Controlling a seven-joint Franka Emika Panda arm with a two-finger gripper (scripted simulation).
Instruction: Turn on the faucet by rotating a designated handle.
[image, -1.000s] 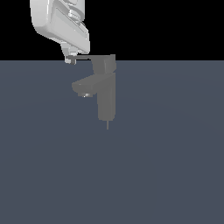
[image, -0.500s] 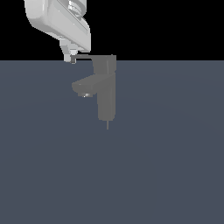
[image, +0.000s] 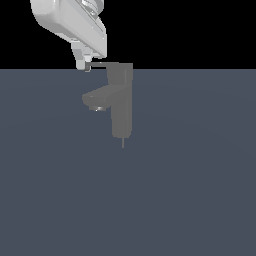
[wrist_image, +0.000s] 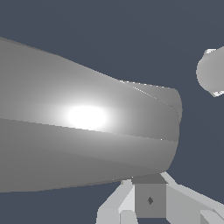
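A white robot gripper (image: 84, 66) is touching the tip of the thin flat grey handle (image: 100, 64) atop the dull grey upright faucet (image: 121, 107); jaw state cannot be told.

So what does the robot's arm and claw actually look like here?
The arm is a glossy white, rounded shell with a darker grey ring near its upper end. The gripper is small, with blocky pale grey fingers. No cables or markings show.

Flat slate-blue floor (image: 190, 200), plain black backdrop (image: 200, 30) above, straight horizon line
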